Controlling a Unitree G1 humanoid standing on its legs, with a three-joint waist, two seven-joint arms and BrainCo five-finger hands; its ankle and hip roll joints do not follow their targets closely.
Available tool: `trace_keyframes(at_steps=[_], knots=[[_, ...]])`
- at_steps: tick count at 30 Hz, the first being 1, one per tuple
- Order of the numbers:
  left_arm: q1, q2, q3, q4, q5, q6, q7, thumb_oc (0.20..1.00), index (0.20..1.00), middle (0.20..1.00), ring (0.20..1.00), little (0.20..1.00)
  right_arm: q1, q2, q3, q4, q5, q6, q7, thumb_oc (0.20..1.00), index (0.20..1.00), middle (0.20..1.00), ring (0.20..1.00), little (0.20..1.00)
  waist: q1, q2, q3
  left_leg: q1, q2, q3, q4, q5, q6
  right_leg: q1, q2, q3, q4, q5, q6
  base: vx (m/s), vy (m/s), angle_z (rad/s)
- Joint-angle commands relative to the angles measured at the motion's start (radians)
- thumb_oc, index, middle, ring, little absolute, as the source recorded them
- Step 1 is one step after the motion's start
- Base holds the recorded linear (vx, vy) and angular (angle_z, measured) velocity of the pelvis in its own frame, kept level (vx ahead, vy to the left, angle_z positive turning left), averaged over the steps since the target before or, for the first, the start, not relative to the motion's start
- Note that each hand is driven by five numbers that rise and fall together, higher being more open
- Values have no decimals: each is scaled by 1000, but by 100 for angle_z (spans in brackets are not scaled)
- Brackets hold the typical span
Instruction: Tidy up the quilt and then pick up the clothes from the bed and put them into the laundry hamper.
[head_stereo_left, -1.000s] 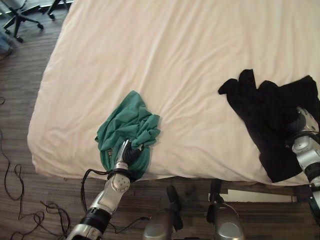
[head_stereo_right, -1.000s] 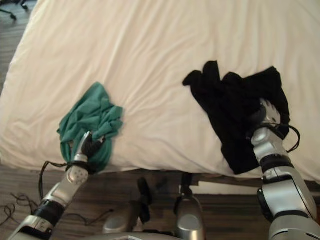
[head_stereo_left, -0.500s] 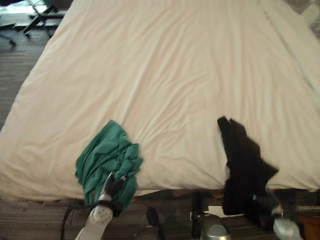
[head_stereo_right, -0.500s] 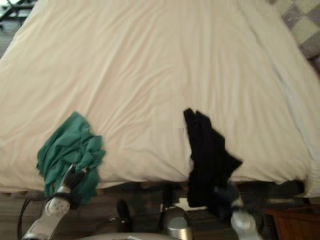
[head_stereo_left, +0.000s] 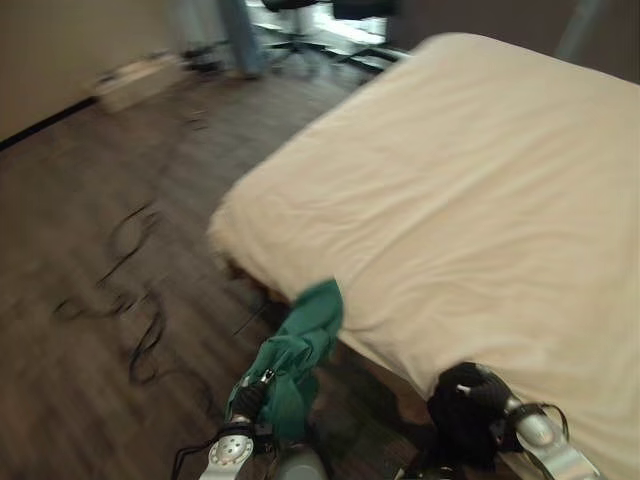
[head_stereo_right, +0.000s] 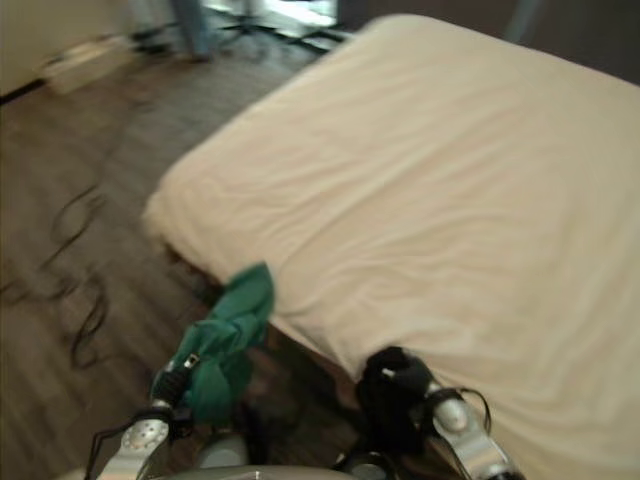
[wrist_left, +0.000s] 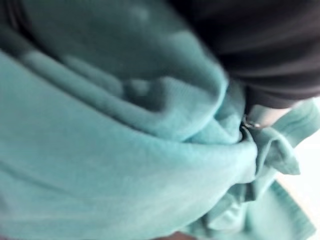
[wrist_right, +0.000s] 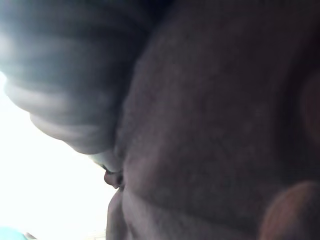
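Both garments have left the quilt (head_stereo_left: 470, 190): my left hand (head_stereo_left: 247, 400) clutches the crumpled green cloth (head_stereo_left: 298, 355) off the bed's corner, above open wood floor (head_stereo_left: 90, 260); my right hand (head_stereo_left: 500, 415) seemingly grips the bunched black garment (head_stereo_left: 460, 415) at the near edge.

Dim room, heavy motion blur, window glare (far end), wrist views unfocused
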Motion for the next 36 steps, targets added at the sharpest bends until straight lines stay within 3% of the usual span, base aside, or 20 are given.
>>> trace_keyframes(at_steps=[1, 2, 3, 4, 5, 6, 7, 9, 11, 13, 15, 16, 21, 23, 26, 28, 29, 31, 34, 36], knots=[[-14, 89, 43, -63, 46, -20, 44, 200, 200, 200, 200, 200, -178, 82, -78, -27, -17, -62, -71, 200, 200, 200, 200, 200, 19, 22, -6, 45, -40, -225, -121, 55, -14, 0, -96, 174, 127, -67, 117, 113, 266, 144], [-13, 90, 43, -63, 46, -20, 44, 200, 200, 200, 200, 200, -177, 83, -77, -27, -17, -62, -71, 200, 200, 200, 200, 200, 16, 20, -7, 44, -44, -227, -123, 55, -13, -1, -100, 172, 131, -68, 119, 210, 546, 181], [-14, 91, 50, -68, 76, -13, 58, 200, 200, 200, 200, 200, -171, 121, -108, -16, 10, -58, -97, 200, 200, 200, 200, 200, 23, 17, 3, 43, -107, -271, -148, 17, 28, -16, -194, 154, 301, -16, 145, 101, 289, 160], [-14, 91, 50, -68, 76, -13, 58, 200, 200, 200, 200, 200, -172, 122, -108, -16, 10, -58, -97, 200, 200, 200, 200, 200, 21, 15, 3, 42, -111, -273, -149, 17, 30, -16, -199, 153, 306, -17, 147, 239, 435, 152], [-45, 94, 30, -58, 111, -14, 89, 200, 200, 200, 200, 200, -163, 153, -129, -2, 59, -70, -117, 200, 200, 200, 200, 200, -17, 12, 29, 46, -152, -355, -181, 3, 54, -105, -169, 338, 430, -32, 140, 179, 215, 118], [-80, 85, 8, -49, 113, -13, 99, 200, 200, 200, 200, 200, -161, 163, -140, 3, 87, -71, -132, 200, 200, 200, 200, 200, -52, 12, 41, 49, -164, -415, -203, 11, 55, -178, -80, 512, 414, -117, 116, 316, 264, 237], [-119, 67, -11, -22, 115, -23, 111, 200, 200, 200, 200, 200, -142, 168, -160, 29, 98, -78, -162, 200, 200, 200, 200, 200, -74, 19, 50, 69, -197, -499, -230, 3, 63, -218, 10, 661, 339, -180, 123, 179, 112, 337], [-135, 64, -20, -6, 120, -26, 120, 200, 200, 200, 200, 200, -138, 169, -167, 45, 106, -80, -171, 200, 200, 200, 200, 200, -82, 28, 56, 71, -200, -523, -238, 16, 72, -238, 41, 697, 296, -172, 99, 105, 19, 293], [-205, 62, -54, 61, 124, -25, 152, 200, 200, 200, 200, 200, -140, 170, -178, 95, 135, -86, -206, 200, 200, 200, 200, 200, -98, 22, 55, 85, -239, -612, -255, 0, 81, -274, 116, 847, 148, -153, 91, 170, -33, 134], [-210, 58, -74, 69, 141, -20, 137, 200, 200, 200, 200, 200, -126, 173, -183, 97, 125, -80, -202, 200, 200, 200, 200, 200, -94, 18, 54, 88, -260, -650, -251, -2, 86, -256, 118, 875, 133, -152, 92, 101, -6, 117], [-211, 48, -73, 80, 140, -22, 133, 200, 200, 200, 200, 200, -112, 168, -189, 100, 109, -84, -200, 200, 200, 200, 200, 200, -81, 8, 46, 97, -272, -662, -250, -13, 92, -241, 106, 858, 131, -126, 102, 110, -50, 133], [-280, -113, -152, 594, 187, 74, 54, 200, 200, 200, 200, 200, -199, 194, -75, 658, 52, 28, -140, 200, 200, 200, 200, 200, -79, 54, -34, 213, -178, -472, -244, 22, 17, 1, 169, 742, -30, -191, 45, 53, -82, 47], [-287, -72, -137, 437, 82, 56, 69, 200, 200, 200, 200, 200, -220, 176, -67, 532, 49, 22, -152, 200, 200, 200, 200, 200, -83, 51, 1, 172, -183, -504, -224, 11, 28, -85, 187, 792, 61, -211, 19, -26, -61, -24], [-291, -49, -141, 417, 95, 53, 57, 200, 200, 200, 200, 200, -217, 157, -67, 481, 46, 14, -142, 200, 200, 200, 200, 200, -75, 37, 25, 77, -140, -499, -3, -4, 18, -81, 194, 799, 45, -203, -13, 2, -220, -23], [-288, -42, -145, 376, 116, 48, 59, 200, 200, 200, 200, 200, -163, 119, -87, 392, 15, 7, -138, 200, 200, 200, 200, 200, -56, 33, 80, -59, -7, -522, 403, 126, -46, 36, 236, 769, -23, -213, -74, 152, -282, -2], [-293, -46, -146, 357, 113, 49, 72, 200, 200, 200, 200, 200, -165, 105, -85, 372, 8, 15, -144, 200, 200, 200, 200, 200, -38, 22, 104, -136, 3, -517, 477, 136, -46, 72, 236, 757, -30, -252, -87, 158, -179, 13], [-294, -45, -146, 357, 112, 50, 73, 200, 200, 200, 200, 200, -165, 105, -85, 372, 8, 16, -143, 200, 200, 200, 200, 200, -40, 24, 104, -141, 6, -522, 484, 133, -47, 72, 239, 755, -30, -254, -87, 348, -93, -17], [-300, -54, -152, 341, 127, 57, 84, 200, 200, 200, 200, 200, -167, 95, -77, 330, 1, 19, -150, 200, 200, 200, 200, 200, -27, 16, 95, -208, -52, -457, 281, 80, -30, 92, 221, 750, -30, -297, -53, 404, 48, -21], [-296, -54, -161, 330, 164, 59, 79, 200, 200, 200, 200, 200, -189, 84, -62, 334, -11, 16, -157, 200, 200, 200, 200, 200, -18, 25, 82, -261, -73, -340, 17, 113, -35, 110, 222, 721, -30, -343, -23, 377, 46, 17], [-285, -46, -150, 311, 168, 60, 83, 200, 200, 200, 200, 200, -200, 91, -49, 317, -22, 17, -156, 200, 200, 200, 200, 200, -8, 20, 70, -280, -77, -292, -48, 124, -19, 126, 221, 718, -30, -364, -18, 477, -14, 3]])
